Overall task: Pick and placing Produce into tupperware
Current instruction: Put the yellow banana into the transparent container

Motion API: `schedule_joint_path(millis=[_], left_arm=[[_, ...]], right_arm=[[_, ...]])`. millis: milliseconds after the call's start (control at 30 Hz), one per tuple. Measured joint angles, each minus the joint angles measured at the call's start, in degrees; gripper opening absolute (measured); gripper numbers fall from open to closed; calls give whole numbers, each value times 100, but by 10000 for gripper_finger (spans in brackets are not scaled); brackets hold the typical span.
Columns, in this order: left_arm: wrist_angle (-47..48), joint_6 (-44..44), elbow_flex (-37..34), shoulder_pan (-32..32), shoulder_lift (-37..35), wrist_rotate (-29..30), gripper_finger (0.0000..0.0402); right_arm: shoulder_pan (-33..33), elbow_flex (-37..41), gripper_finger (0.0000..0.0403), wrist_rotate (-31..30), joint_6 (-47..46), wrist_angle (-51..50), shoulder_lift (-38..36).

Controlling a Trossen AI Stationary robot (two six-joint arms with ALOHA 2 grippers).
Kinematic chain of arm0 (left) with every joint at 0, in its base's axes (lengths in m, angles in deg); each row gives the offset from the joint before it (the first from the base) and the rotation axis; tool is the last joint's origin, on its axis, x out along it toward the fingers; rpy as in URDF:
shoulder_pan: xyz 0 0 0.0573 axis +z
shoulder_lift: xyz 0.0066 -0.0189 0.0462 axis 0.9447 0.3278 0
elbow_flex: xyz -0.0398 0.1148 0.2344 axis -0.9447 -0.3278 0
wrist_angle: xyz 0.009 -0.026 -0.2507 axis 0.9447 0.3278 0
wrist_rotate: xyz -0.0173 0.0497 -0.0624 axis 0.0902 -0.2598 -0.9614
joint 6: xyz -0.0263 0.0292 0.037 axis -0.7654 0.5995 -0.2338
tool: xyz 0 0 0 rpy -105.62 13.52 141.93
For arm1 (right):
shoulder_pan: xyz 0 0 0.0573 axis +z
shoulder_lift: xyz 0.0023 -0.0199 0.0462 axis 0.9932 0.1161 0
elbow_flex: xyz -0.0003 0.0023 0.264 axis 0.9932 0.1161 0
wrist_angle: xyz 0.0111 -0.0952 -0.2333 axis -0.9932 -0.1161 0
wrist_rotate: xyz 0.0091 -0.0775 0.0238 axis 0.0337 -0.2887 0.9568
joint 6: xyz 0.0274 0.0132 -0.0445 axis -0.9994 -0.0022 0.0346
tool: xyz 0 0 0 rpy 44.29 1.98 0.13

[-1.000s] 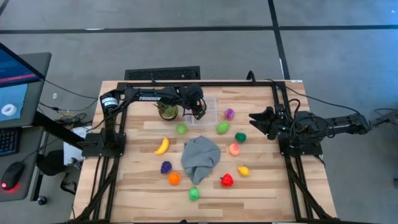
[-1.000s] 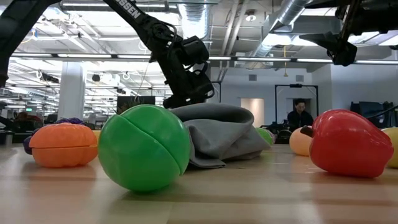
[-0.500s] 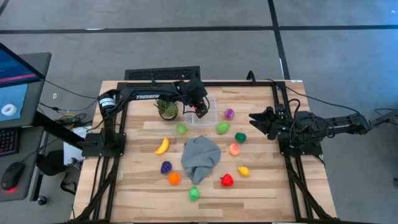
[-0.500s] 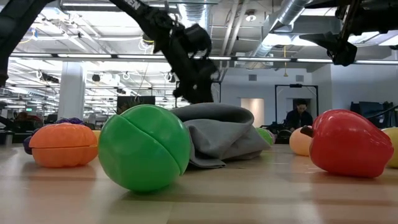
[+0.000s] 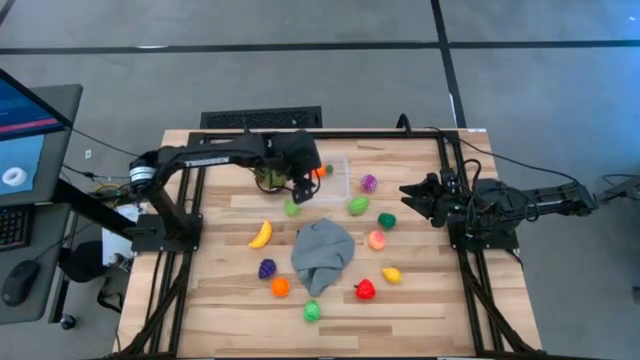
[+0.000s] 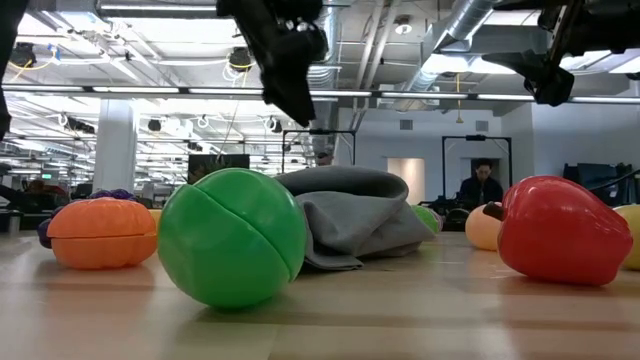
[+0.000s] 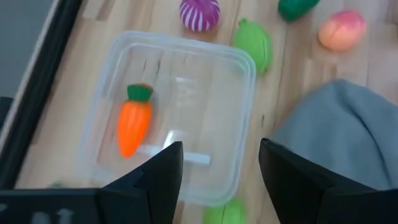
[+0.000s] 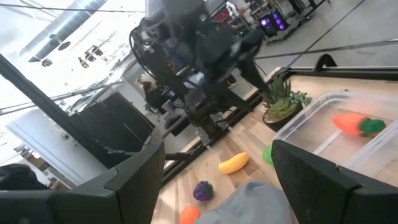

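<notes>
Tupperware (image 7: 236, 124) sits at the table's far edge, orange carrot (image 7: 134, 124) lying inside; the left wrist view shows this clearly, while from above the left gripper (image 5: 303, 180) hides part of the box. Left gripper hovers over the box's near-left corner, fingers apart, empty. Right gripper (image 5: 408, 189) waits at the right edge, fingers apart, holding nothing. Low view alone shows the green ball (image 6: 232, 237) and grey cloth (image 6: 365, 215) up close.

The table (image 5: 420, 300) is pale wood planks. The tub (image 7: 236, 112) is clear, shiny plastic. The carrot (image 7: 134, 124) looks like smooth plastic. The grey cloth (image 5: 322, 255) is soft and matt.
</notes>
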Motion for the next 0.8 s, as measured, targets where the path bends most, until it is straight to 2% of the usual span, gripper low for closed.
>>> schedule_joint_path(millis=[267,367,533,667,800], left_arm=[[699,-468,-194,-453,-487,440,190],[653,-884,-816,-584,-899,501,190],[-2,-2019,-2190,-992,-1944,819,190],[-488,-2989,-3046,-1470,-2865,1447,190],[-255,-3965,-3497,-1914,-3567,2030,190]], right_arm=[[36,0,317,0,3,-41,0],[113,0,317,0,5,-78,-2],[230,0,317,0,7,-198,0],[183,0,317,-9,14,-265,0],[47,0,317,-17,16,-260,-2]])
